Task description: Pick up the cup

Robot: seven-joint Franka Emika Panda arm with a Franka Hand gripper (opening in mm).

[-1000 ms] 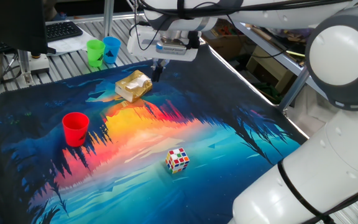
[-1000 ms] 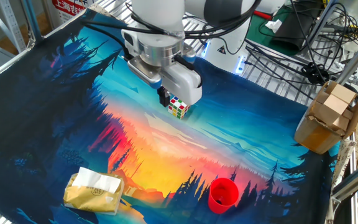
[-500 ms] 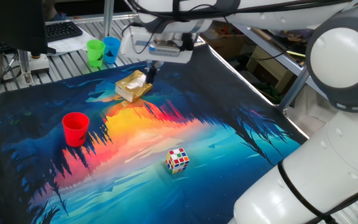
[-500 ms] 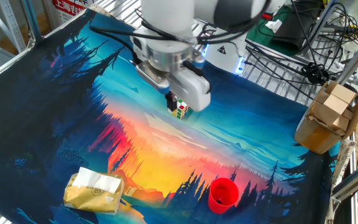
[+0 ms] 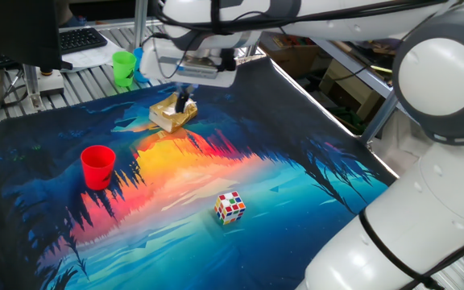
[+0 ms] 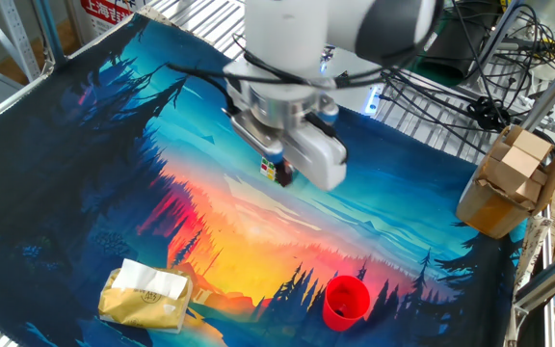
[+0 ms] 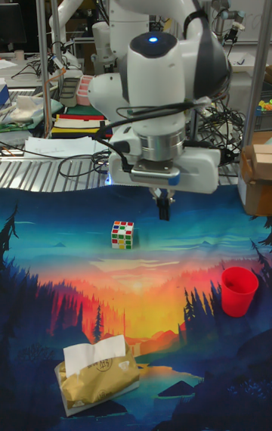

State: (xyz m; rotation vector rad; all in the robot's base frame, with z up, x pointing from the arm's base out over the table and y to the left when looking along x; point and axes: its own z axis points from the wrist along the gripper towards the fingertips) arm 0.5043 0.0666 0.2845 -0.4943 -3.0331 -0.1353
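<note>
the red cup [image 5: 97,166] stands upright on the printed mat [image 5: 296,201], near one side edge and well apart from the gripper [image 7: 163,209]. the gripper hangs above the middle of the mat with its dark fingers [image 7: 163,207] drawn close together and nothing held between them. a rubik's cube [image 7: 122,234] sits toward the edge nearest the robot's base, and a tan tissue pack [image 7: 97,378] lies near the far edge.

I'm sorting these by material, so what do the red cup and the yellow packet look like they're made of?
The red cup looks like smooth plastic: even colour, thin rim, slight sheen. The yellow packet seems a soft crinkled plastic wrapper, with white tissue sticking out on top, probably paper.
</note>
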